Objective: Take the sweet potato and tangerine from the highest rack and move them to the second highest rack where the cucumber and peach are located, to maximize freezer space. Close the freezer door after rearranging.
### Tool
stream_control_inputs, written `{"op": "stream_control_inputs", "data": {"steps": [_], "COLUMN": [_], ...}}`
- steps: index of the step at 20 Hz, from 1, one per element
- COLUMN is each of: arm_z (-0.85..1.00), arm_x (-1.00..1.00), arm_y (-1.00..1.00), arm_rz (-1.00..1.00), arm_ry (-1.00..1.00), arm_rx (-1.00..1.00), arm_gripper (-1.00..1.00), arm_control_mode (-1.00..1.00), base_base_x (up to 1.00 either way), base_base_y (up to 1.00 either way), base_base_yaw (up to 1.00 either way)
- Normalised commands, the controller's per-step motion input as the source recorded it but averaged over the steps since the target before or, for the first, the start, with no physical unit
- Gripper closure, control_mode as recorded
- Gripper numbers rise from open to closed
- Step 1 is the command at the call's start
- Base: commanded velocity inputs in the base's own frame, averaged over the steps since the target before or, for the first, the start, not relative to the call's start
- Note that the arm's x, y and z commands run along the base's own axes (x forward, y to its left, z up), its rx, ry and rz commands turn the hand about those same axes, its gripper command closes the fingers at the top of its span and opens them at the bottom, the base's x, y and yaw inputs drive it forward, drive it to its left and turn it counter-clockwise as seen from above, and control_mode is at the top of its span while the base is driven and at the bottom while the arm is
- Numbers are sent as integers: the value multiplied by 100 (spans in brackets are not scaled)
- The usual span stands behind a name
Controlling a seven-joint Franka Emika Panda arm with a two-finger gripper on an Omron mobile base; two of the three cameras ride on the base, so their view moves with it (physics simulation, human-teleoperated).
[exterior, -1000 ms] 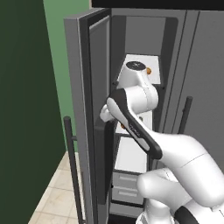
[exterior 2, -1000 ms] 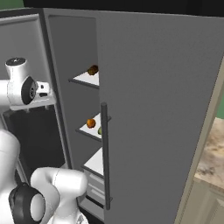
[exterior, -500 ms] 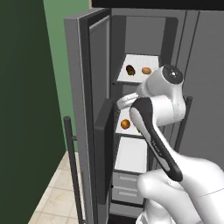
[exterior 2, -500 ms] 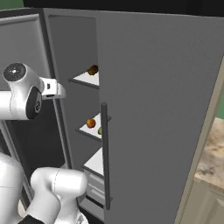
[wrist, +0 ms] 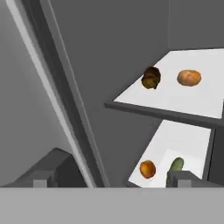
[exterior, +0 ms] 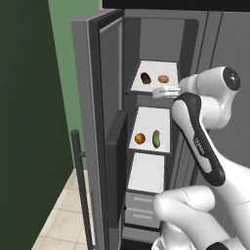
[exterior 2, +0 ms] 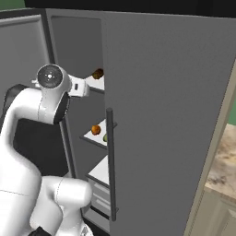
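Note:
The dark brown sweet potato (exterior: 145, 78) (wrist: 151, 78) and the pale orange tangerine (exterior: 163, 78) (wrist: 189, 78) lie side by side on the highest rack (exterior: 154, 68) (wrist: 175, 103). One shelf down, the second highest rack (exterior: 149, 122) carries the peach (exterior: 140, 138) (wrist: 147, 169) and the green cucumber (exterior: 156, 138) (wrist: 176, 164). My gripper (exterior: 157, 91) (wrist: 111, 181) is open and holds nothing. It hovers just outside the front edge of the highest rack, slightly below the tangerine. The freezer door (exterior: 95, 122) stands wide open on the left.
The door's inner grey bin (exterior: 117, 166) juts out beside the lower shelves, and its dark bar handle (exterior: 80, 185) is nearer me. A third white shelf (exterior: 146, 171) sits above grey drawers (exterior: 141, 207). The wider grey door (exterior 2: 161, 115) hides the shelves' right side from the right.
The arm has swung the hand up and to the right, from beside the door to the front of the highest rack. The jaws have opened wider. The food has not moved.

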Motion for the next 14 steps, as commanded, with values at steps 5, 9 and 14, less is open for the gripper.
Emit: {"op": "stream_control_inputs", "data": {"steps": [5,9,14], "arm_z": [31,2,-2], "arm_x": [60,57,55], "arm_y": [-3,-3,-3], "arm_rz": [-15,-21,-4], "arm_ry": [1,19,32], "arm_rx": [3,0,-11], "arm_gripper": [-100,-100,-100], "arm_control_mode": [-100,-100,-100], "base_base_x": [0,0,0], "base_base_y": [0,0,0], "base_base_yaw": [0,0,0]}}
